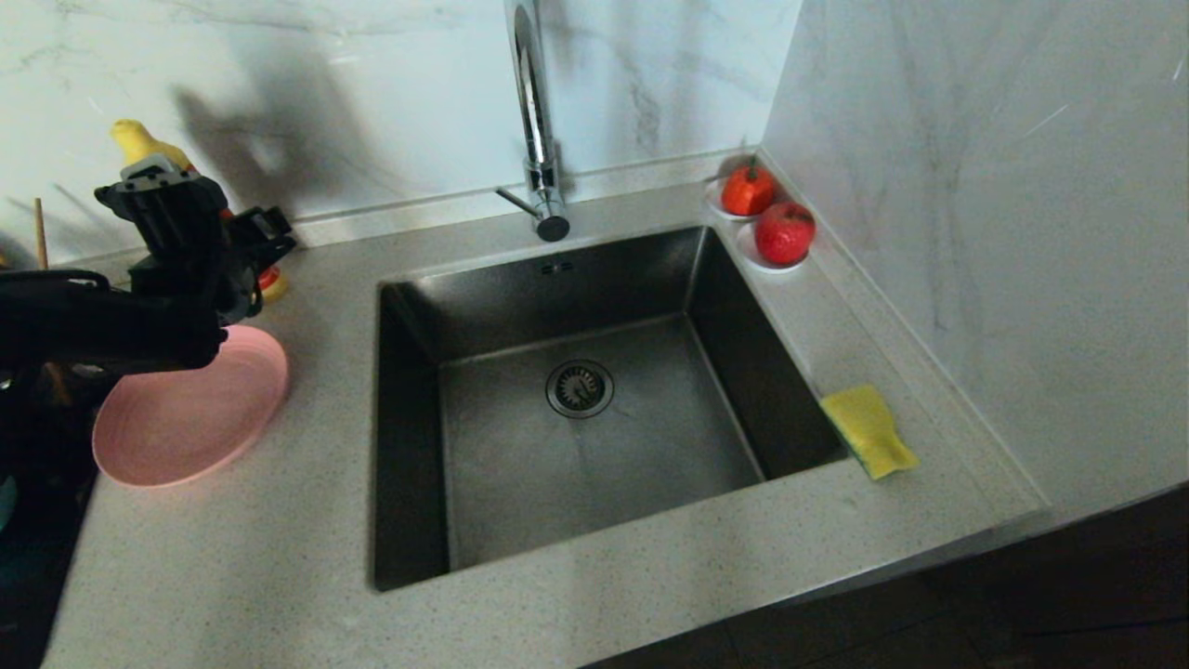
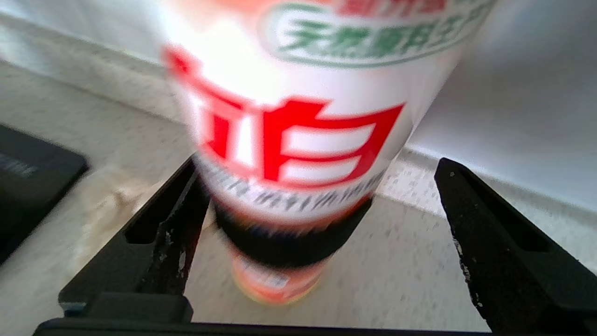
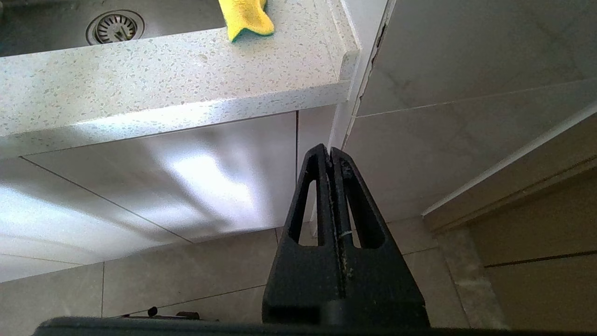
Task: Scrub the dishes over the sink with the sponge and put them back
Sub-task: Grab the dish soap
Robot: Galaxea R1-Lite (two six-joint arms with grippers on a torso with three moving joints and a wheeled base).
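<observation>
You're looking at a speckled grey counter [image 1: 279,557] around the sink [image 1: 576,400]. The pink plate [image 1: 186,418] lies at nine o'clock, the yellow sponge [image 1: 868,429] at three, two saucers of red fruit [image 1: 766,223] at one, a bottle [image 2: 298,140] at ten.

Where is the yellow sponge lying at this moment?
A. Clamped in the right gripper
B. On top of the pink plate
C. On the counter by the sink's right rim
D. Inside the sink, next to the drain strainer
C: in the head view the sponge rests on the counter at the right rim of the sink, apart from the pink plate; the right gripper is shut and empty, below counter level.
</observation>
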